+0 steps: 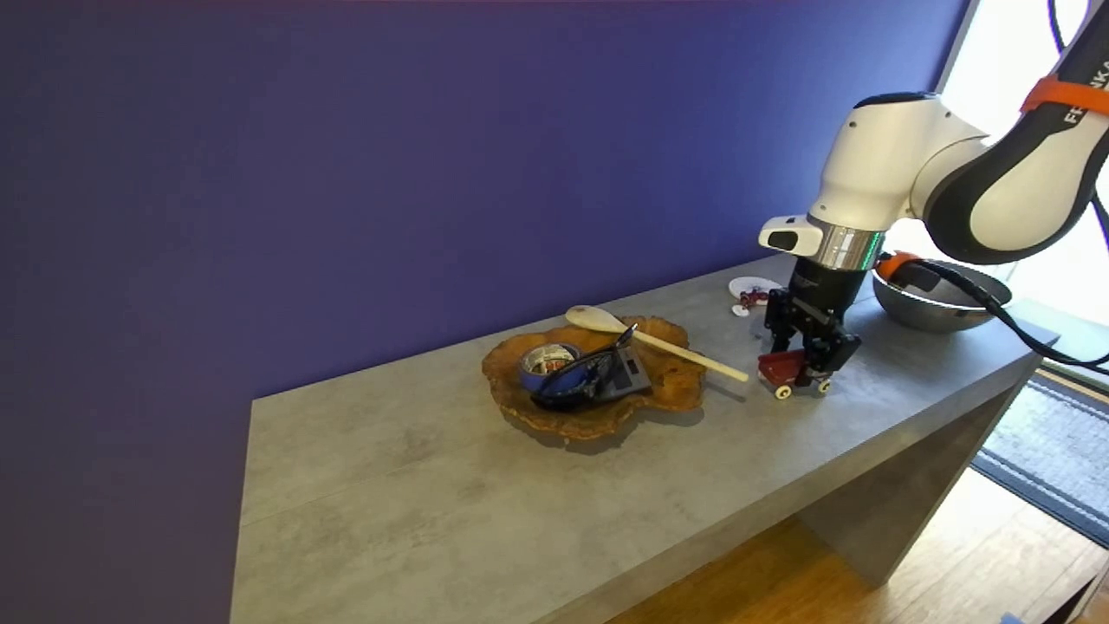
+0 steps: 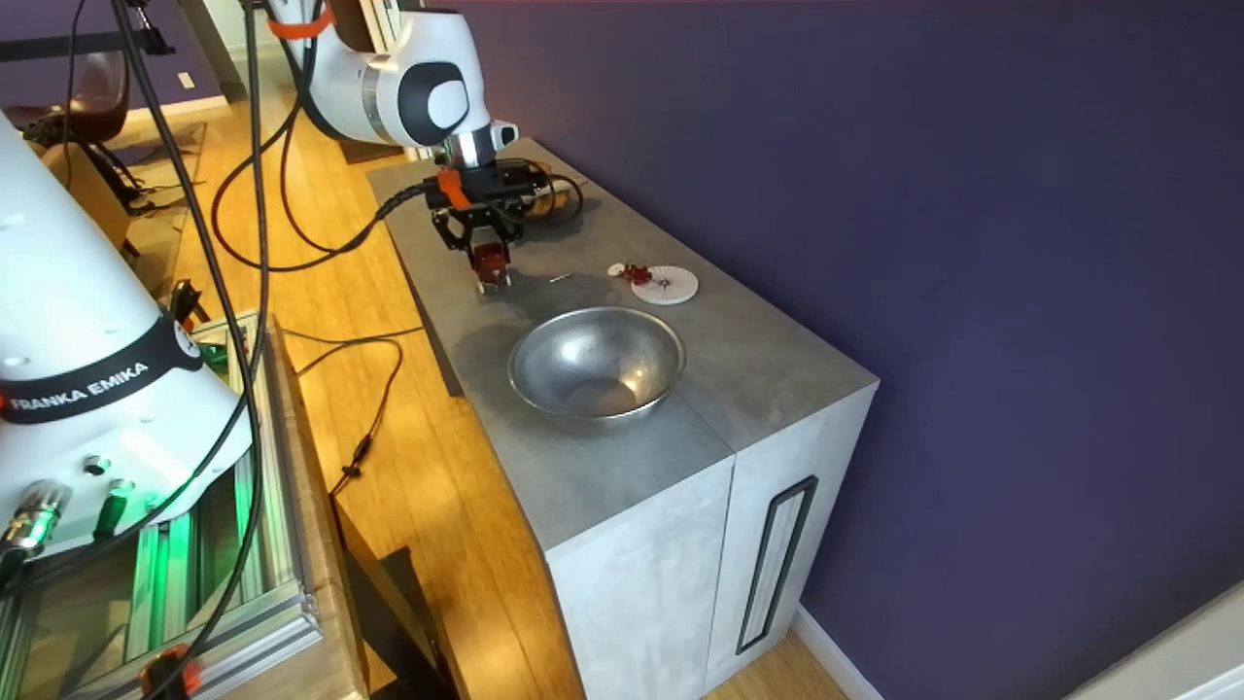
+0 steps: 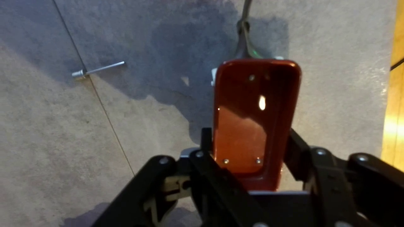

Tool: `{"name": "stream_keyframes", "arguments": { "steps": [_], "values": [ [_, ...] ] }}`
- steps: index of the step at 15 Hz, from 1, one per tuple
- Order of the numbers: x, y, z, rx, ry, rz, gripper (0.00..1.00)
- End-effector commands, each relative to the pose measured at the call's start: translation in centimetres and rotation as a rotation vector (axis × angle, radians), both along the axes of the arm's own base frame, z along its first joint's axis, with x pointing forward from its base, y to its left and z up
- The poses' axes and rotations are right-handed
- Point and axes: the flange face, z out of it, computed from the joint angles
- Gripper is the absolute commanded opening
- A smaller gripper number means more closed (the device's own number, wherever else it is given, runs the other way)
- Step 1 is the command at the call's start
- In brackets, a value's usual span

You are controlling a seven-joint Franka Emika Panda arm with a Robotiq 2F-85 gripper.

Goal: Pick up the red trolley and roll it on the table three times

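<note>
Toward the end of the counter (image 1: 416, 485) that carries the metal bowl (image 2: 554, 369), you have the claw (image 3: 250, 135) pinching the red trolley (image 3: 255, 126), one finger against each long side, as the wrist view shows. The trolley's open bed faces your wrist camera, and a dark, thin handle (image 3: 244, 34) runs from its upper end in that view. In an exterior view its pale wheels (image 1: 783, 393) are low over the counter (whether they touch it, I cannot tell). You have the trolley between the bowl and a wavy-edged wooden board (image 1: 680, 394), well apart from the purple wall (image 1: 390, 191). On that board you can see a roll of blue tape (image 1: 544, 381), a calculator (image 1: 631, 374) and a black item (image 1: 572, 394) too jumbled to name; a wooden spoon (image 1: 676, 349) lies across it, its end poking past the rim toward the trolley. Nearer the wall you'll find a flat white disc (image 2: 671, 285) with a small red thing (image 2: 637, 274) at its edge. Your wrist view also shows a thin metal pin (image 3: 105, 67) lying across a dark seam in the counter
</note>
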Motion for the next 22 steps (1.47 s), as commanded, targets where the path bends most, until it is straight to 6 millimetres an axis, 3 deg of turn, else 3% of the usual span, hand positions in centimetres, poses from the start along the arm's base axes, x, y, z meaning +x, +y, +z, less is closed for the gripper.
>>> {"name": "stream_keyframes", "arguments": {
  "steps": [1, 5, 9, 22],
  "values": [
    [-0.5, 1.7, 2.2, -0.005, -0.029, 0.024, 0.30],
    [-1.3, 4.5, 2.9, -0.009, -0.021, 0.097, 0.30],
    [-1.8, 6.1, 1.9, -0.017, -0.002, 0.142, 0.30],
    [-0.5, 4.3, -1.2, -0.070, 0.017, 0.168, 0.30]
  ]
}}
